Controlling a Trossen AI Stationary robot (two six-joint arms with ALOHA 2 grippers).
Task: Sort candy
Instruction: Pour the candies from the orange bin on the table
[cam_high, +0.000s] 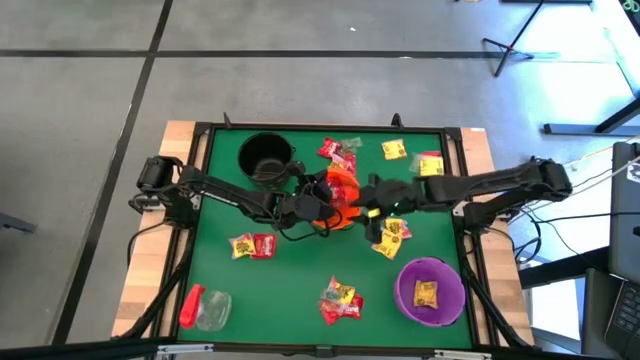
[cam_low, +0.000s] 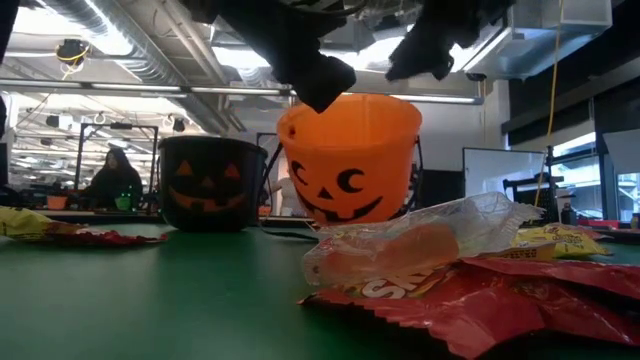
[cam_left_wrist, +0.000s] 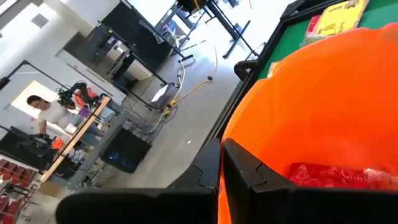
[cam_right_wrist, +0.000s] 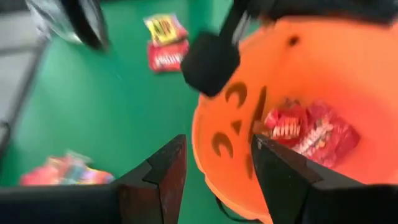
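The orange pumpkin bucket (cam_high: 342, 192) is held just above mid-table with red candy (cam_right_wrist: 308, 130) inside. My left gripper (cam_high: 312, 205) reaches in from the table's left and is shut on its rim. My right gripper (cam_right_wrist: 214, 165) hangs open just above the bucket's face side, coming from the right, and holds nothing. Loose candy packets lie at the far side (cam_high: 338, 150), left of centre (cam_high: 252, 245), near the right gripper (cam_high: 390, 237) and at the near side (cam_high: 340, 300). The nearest packets (cam_low: 480, 290) fill the low view's foreground. My left gripper holds the orange bucket by its rim (cam_left_wrist: 233, 134), on the side toward the table's left. One finger (cam_left_wrist: 255, 180) is inside the bucket and the other (cam_left_wrist: 202, 171) outside its wall. The bucket is nearly upright (cam_low: 350, 160); its base is just off the table.
A black pumpkin bucket (cam_high: 265, 158) stands at the far left. A purple bucket (cam_high: 405, 290) with one yellow packet sits at the near right. A red-capped clear jar (cam_high: 205, 308) lies at the near left corner. A raised black rim (cam_high: 320, 128) frames the green table.
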